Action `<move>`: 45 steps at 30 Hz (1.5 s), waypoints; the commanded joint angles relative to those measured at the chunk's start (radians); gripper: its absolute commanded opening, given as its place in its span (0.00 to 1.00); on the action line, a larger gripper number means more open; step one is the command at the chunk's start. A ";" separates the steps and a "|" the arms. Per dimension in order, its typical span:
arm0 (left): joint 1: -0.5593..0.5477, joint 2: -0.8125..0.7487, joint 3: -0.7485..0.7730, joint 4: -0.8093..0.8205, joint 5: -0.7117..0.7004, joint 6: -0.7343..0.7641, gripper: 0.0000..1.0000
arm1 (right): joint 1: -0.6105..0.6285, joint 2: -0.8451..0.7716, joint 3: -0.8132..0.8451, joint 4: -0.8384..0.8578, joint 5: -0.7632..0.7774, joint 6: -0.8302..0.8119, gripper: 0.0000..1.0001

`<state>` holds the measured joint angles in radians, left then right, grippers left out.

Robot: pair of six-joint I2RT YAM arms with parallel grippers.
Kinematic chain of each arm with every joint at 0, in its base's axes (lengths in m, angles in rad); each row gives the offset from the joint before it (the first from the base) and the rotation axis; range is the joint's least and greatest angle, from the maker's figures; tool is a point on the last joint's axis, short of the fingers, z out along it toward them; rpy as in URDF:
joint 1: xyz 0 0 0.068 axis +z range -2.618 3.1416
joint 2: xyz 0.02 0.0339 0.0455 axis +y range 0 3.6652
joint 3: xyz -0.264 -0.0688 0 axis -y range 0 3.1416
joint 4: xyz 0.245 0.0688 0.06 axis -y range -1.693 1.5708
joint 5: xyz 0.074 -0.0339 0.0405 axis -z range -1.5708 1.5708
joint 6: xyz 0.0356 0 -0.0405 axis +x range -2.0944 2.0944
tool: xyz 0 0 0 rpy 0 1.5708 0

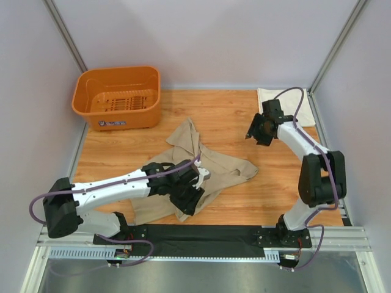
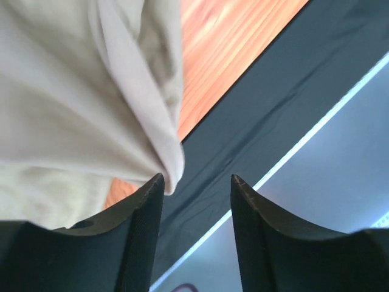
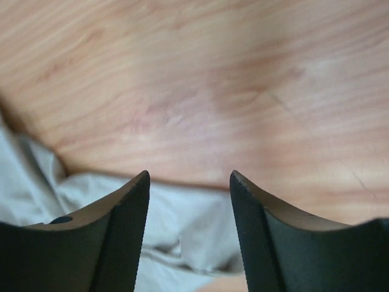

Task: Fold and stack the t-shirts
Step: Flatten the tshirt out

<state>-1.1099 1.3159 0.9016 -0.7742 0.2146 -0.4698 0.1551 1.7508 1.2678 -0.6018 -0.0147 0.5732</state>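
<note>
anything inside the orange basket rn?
In the orange basket only its slotted floor shows, nothing lying on it. Its near wall covers the front inner strip, so that bit is unseen. The tan t-shirt lies outside it.

Robot lab test cell. Plain white panel walls (image 1: 208, 36) on aluminium posts (image 1: 66, 38) box in a wood table (image 1: 275, 201). Left arm (image 1: 116, 183) and right arm (image 1: 302, 146) are bolted to a metal rail (image 1: 201, 249) at 6 o'clock, with loose purple cable (image 1: 36, 204). Orange basket (image 1: 143, 113) sits at 10 o'clock.
</note>
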 commanded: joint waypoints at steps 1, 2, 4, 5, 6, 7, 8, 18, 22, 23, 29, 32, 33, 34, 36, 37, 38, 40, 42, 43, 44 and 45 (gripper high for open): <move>0.013 -0.064 0.121 0.039 -0.063 0.056 0.56 | 0.040 -0.196 -0.088 -0.041 -0.108 -0.078 0.58; 0.027 -0.066 0.135 0.065 -0.061 0.063 0.56 | 0.069 -0.211 -0.132 -0.035 -0.141 -0.079 0.61; 0.085 -0.060 0.158 0.101 -0.044 0.069 0.56 | 0.118 -0.221 -0.168 -0.003 -0.284 -0.061 0.69; 0.105 -0.057 0.163 0.124 -0.049 0.063 0.56 | 0.141 -0.218 -0.183 0.011 -0.360 -0.050 0.71; 0.132 -0.044 0.169 0.125 -0.061 0.056 0.56 | 0.168 -0.212 -0.182 0.023 -0.373 -0.038 0.74; 0.160 -0.034 0.171 0.124 -0.082 0.047 0.54 | 0.197 -0.208 -0.180 0.023 -0.370 -0.030 0.74; 0.236 -0.023 0.172 0.116 -0.089 0.022 0.53 | 0.252 -0.191 -0.174 0.023 -0.349 -0.026 0.74; 0.516 0.278 0.200 0.220 0.066 -0.026 0.46 | 0.425 0.002 -0.067 -0.078 -0.237 0.021 0.65; 0.519 0.435 0.229 0.246 0.092 -0.064 0.46 | 0.451 0.042 -0.053 -0.099 -0.214 0.016 0.61; 0.521 0.456 0.235 0.253 0.094 -0.070 0.46 | 0.452 0.047 -0.053 -0.093 -0.212 0.014 0.60; 0.555 0.558 0.263 0.248 0.100 -0.113 0.45 | 0.452 0.076 -0.031 -0.119 -0.191 0.019 0.21; 0.570 0.579 0.278 0.242 0.092 -0.110 0.45 | 0.452 -0.009 -0.076 -0.159 -0.142 0.014 0.02; 0.571 0.585 0.284 0.236 0.092 -0.109 0.45 | 0.452 -0.043 -0.099 -0.174 -0.134 0.013 0.00; 0.581 0.597 0.292 0.233 0.091 -0.109 0.45 | 0.452 -0.113 -0.125 -0.202 -0.139 0.010 0.00; 0.588 0.602 0.298 0.234 0.089 -0.109 0.45 | 0.462 -0.209 -0.226 -0.243 -0.143 0.016 0.00; 0.594 0.605 0.303 0.234 0.083 -0.107 0.45 | 0.469 -0.325 -0.264 -0.286 -0.152 0.022 0.01; 0.598 0.605 0.307 0.230 0.072 -0.104 0.44 | 0.475 -0.386 -0.347 -0.314 -0.154 0.031 0.00; 0.601 0.595 0.335 0.216 0.062 -0.092 0.44 | 0.508 -0.517 -0.410 -0.418 -0.146 0.071 0.01; 0.601 0.580 0.364 0.182 0.049 -0.072 0.44 | 0.520 -0.704 -0.487 -0.469 -0.172 0.140 0.19; 0.601 0.571 0.394 0.170 0.049 -0.066 0.44 | 0.520 -0.756 -0.511 -0.489 -0.189 0.167 0.24; 0.599 0.551 0.407 0.141 0.048 -0.056 0.44 | 0.520 -0.846 -0.557 -0.484 -0.233 0.221 0.33; 0.599 0.551 0.421 0.125 0.046 -0.052 0.45 | 0.520 -0.878 -0.573 -0.475 -0.234 0.221 0.36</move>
<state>-0.5159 1.8980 1.2530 -0.5999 0.2970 -0.5610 0.6739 0.9802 0.7567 -0.9977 -0.2005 0.6861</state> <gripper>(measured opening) 0.444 0.329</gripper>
